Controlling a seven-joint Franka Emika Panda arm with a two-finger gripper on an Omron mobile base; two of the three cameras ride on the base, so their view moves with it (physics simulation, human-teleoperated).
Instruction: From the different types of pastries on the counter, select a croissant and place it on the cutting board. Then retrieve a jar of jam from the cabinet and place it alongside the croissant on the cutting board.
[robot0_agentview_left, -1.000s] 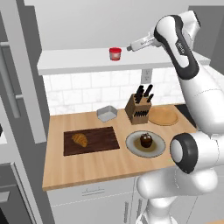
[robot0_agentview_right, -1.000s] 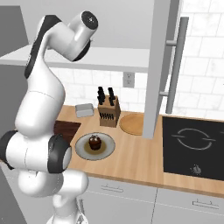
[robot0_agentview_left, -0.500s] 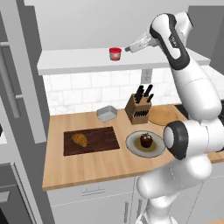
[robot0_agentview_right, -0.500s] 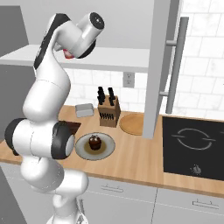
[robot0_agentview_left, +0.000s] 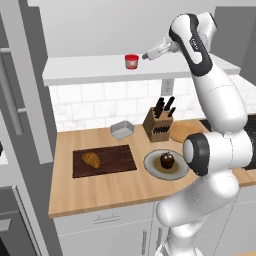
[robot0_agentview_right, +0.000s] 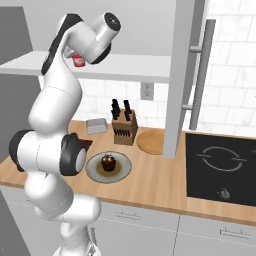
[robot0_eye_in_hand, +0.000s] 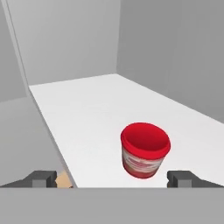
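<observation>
Croissant (robot0_agentview_left: 91, 159) already lies on the cutting board (robot0_agentview_left: 112, 161) on the bench (robot0_agentview_left: 100, 192), so the step in hand is fetching the jar of jam (robot0_agentview_left: 131, 61). The jar stands upright on the cabinet (robot0_agentview_left: 85, 70) ledge, tool (robot0_agentview_left: 145, 56) near it on its right, not touching. Hand view: tool (robot0_eye_in_hand: 113, 178) released, fingers wide apart, jar (robot0_eye_in_hand: 145, 149) ahead between them. Next move likely: advance so the fingers straddle the jar, then clench.
</observation>
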